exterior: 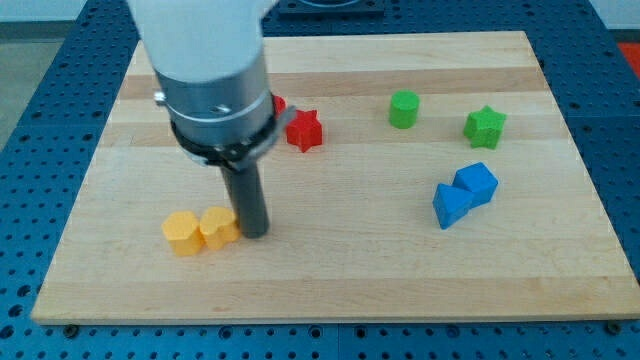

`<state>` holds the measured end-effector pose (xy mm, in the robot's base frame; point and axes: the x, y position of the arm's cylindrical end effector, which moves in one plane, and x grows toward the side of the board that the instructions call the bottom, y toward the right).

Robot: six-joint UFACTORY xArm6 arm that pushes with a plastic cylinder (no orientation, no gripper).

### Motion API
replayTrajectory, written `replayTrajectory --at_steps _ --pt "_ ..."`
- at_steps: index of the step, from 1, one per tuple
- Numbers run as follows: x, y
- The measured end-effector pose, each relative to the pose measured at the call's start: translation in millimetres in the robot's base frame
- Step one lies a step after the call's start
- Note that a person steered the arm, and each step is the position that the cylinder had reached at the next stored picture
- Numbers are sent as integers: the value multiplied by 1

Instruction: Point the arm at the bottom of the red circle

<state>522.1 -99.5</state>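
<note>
The red circle [279,104] is almost wholly hidden behind the arm's grey body; only a sliver shows at its right edge, next to the red star [304,130]. My tip [254,233] rests on the board well below the red circle, right beside the yellow heart-shaped block [217,228]. A yellow hexagon block [182,232] touches the heart on its left.
A green cylinder [404,109] and a green star [485,126] sit at the view's upper right. Two blue blocks [475,183] [451,205] touch each other at the right. The wooden board [350,280] lies on a blue perforated table.
</note>
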Motion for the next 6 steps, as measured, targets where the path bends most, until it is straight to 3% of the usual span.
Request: replayTrajectory --at_steps 3,6 --pt "-2 -58" --pt "-81 -7"
